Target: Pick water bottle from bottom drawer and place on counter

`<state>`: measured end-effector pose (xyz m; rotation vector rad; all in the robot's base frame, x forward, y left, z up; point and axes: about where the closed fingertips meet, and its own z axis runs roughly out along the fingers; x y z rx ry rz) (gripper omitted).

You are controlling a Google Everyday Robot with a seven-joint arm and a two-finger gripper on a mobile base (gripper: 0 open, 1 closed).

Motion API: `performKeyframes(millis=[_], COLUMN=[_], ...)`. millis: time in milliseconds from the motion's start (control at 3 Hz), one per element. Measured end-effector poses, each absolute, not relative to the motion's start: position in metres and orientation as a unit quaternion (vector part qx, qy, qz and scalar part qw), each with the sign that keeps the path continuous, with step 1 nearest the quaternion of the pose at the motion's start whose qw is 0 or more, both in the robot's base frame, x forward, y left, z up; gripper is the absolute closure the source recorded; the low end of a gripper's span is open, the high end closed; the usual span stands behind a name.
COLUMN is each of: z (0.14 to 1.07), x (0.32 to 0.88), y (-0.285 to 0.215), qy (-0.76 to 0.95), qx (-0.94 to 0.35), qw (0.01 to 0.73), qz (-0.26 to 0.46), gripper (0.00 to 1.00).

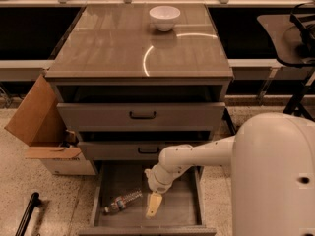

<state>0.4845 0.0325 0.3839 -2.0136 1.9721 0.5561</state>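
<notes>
The water bottle lies on its side on the floor of the open bottom drawer, in its left half, cap toward the lower left. My gripper hangs from the white arm inside the drawer, just right of the bottle, its cream fingers pointing down. It holds nothing that I can see. The counter is the glossy top of the cabinet, with a curved light streak.
A white bowl stands at the back of the counter. The two upper drawers with black handles stick out a little. An open cardboard box sits left of the cabinet. A dark side table is at the right.
</notes>
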Motion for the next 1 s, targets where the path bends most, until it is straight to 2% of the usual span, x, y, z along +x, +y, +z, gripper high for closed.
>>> performKeyframes(millis=[333,1000], z=[0.334,0.324], x=[0.495,0.499], y=[0.046,0.058], qy=[0.669,0.646], qx=[-0.697,-0.716], qw=[0.155,0.16], qz=[0.206,0.21], gripper=[0.0,0.0])
